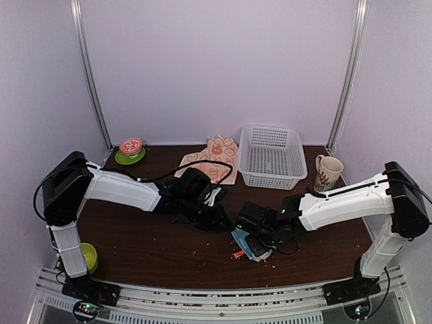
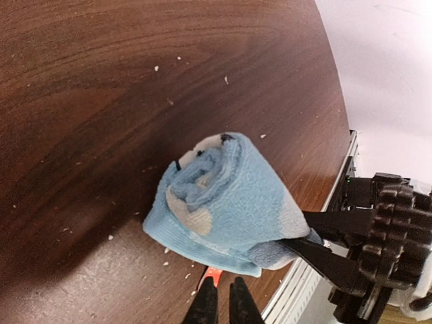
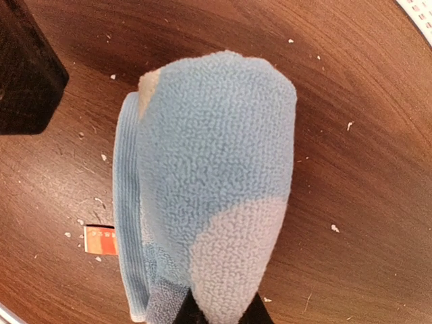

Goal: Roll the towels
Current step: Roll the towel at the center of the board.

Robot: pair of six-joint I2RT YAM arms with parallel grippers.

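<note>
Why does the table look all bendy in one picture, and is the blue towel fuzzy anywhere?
Left wrist view: the lens bends the table edge into a curve, and a dark shadow lies beside the blue towel. Right wrist view: the towel is sharp, every loop showing. Top view: soft and grainy, evenly lit.

A lab test booth: plain white walls [image 1: 223,67], metal corner posts [image 1: 91,74], dark wooden table [image 1: 155,243].
</note>
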